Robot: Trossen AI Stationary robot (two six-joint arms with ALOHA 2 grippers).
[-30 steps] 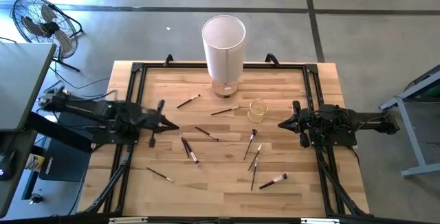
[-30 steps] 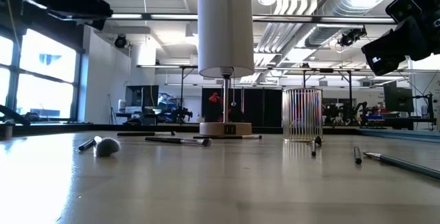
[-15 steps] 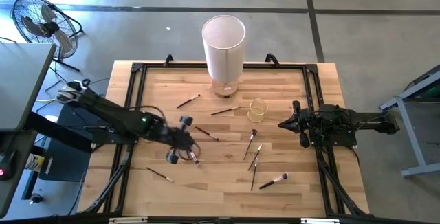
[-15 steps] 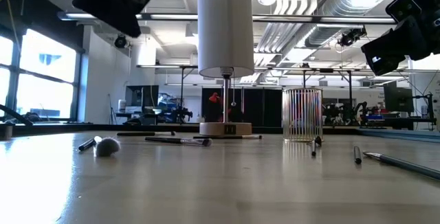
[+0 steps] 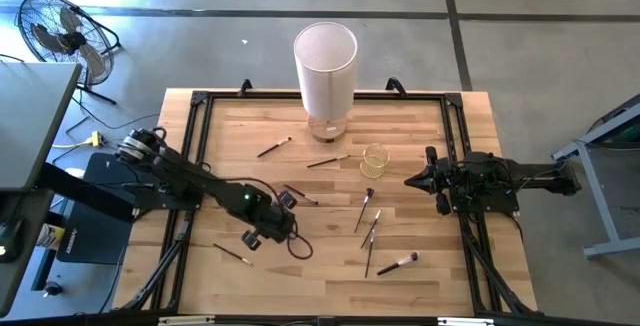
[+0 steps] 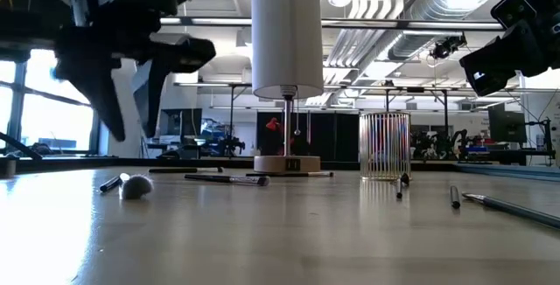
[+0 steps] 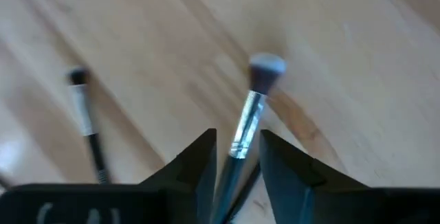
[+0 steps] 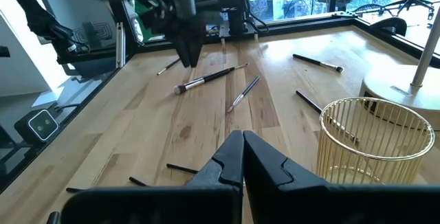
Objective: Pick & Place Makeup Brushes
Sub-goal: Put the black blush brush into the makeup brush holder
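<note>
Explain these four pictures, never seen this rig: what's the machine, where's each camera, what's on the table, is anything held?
Two dark robot arms work at a wooden table. One camera looks straight down, one sits at table-top height, one rides on each wrist. Thin makeup brushes lie scattered; behind them stand a wire cup and a tall white cylinder. The left gripper is out over the table, its open fingers still above a brush lying on the wood; nothing is lifted. The right gripper waits shut at its edge.
</note>
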